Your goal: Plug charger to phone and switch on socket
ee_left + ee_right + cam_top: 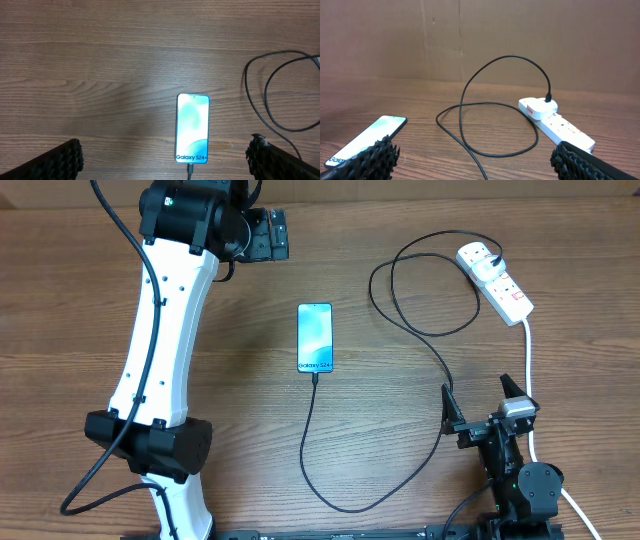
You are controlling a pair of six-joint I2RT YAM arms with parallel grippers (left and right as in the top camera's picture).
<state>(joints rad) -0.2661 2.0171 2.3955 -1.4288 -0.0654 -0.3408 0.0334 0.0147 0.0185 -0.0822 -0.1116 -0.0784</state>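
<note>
The phone (315,338) lies face up mid-table with its screen lit. The charger's black cable (330,490) is plugged into the phone's bottom edge, loops right and runs up to its white plug (478,256), which is seated in the socket (505,290) at the back right. My left gripper (266,235) hangs open at the far side, just left of the phone (192,128), which lies between its fingers (70,156) in the left wrist view. My right gripper (480,398) stands open near the front right, pointing at the socket (565,127). A red switch (531,111) shows; I cannot tell its position.
The socket's thick white cord (528,360) runs down the right side past my right gripper. The charger cable makes a wide loop (485,125) on the wood between phone and socket. A brown board wall (480,35) stands behind the table.
</note>
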